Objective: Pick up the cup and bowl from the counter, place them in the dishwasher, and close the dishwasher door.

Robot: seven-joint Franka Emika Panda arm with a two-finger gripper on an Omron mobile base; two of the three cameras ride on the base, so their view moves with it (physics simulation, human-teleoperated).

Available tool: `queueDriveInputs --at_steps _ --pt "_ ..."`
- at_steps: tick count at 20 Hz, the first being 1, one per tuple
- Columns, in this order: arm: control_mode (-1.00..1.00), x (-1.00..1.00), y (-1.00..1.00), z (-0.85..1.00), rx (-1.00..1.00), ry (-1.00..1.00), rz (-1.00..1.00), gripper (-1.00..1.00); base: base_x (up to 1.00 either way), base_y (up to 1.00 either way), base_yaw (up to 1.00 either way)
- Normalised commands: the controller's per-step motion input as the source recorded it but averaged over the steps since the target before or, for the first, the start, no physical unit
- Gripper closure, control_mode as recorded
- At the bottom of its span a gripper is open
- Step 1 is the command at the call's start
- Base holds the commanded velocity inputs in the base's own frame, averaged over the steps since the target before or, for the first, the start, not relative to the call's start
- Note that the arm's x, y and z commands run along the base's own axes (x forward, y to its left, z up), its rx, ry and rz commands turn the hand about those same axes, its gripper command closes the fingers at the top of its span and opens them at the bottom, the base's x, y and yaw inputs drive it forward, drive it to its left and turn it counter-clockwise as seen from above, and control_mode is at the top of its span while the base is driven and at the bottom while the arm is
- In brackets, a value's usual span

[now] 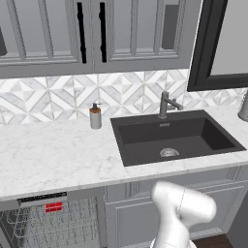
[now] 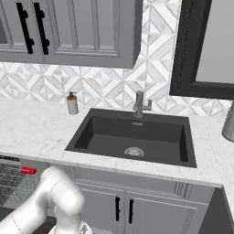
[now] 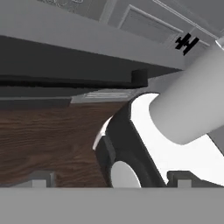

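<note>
step: closing | my gripper (image 3: 112, 183): fingers parted, empty | dark grey dishwasher door (image 3: 65, 57) with black bar handle (image 3: 70, 81) ahead | risk: fingertips slip off handle

Rear wall: tiled backsplash (image 1: 53, 97) in a white and grey geometric triangle pattern, running the full width behind the worktop. Above it, grey panelled wall cabinets (image 1: 48, 34) with glazed-looking fronts and two vertical black bar handles (image 1: 92, 33) set side by side. To the right, a window with a thick black frame (image 2: 183, 50) and a pale grey pane. Below the worktop, grey panelled base cabinets (image 2: 137, 205) with paired short black handles (image 2: 123, 209). Floor: dark brown wood-grain planks (image 3: 48, 144), seen directly ahead of the jaws. Lighting is even and diffuse, with no hard shadows.
</note>
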Motion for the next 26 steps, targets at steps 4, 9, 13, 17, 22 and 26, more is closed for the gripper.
queueDriveInputs --at_steps 4,9,13,17,22,26 --pt "-1.0 0.09 1.0 -0.39 -0.05 -0.05 -0.21 -1.0 0.0 0.0 0.0" --pt "-1.0 0.01 0.66 -0.43 -0.06 -0.01 -0.19 -1.0 0.0 0.0 0.0" --pt "-1.0 0.1 0.69 -0.9 -0.15 -0.01 -0.28 -1.0 0.0 0.0 0.0" --pt "-1.0 0.2 0.6 -0.97 -0.16 -0.01 -0.3 -1.0 0.0 0.0 0.0" --pt "-1.0 -0.52 0.31 -0.82 -0.17 -0.02 -0.09 -1.0 0.0 0.0 0.0" --pt "-1.0 -0.91 0.51 -0.63 -0.2 -0.17 0.03 -1.0 0.0 0.0 0.0"
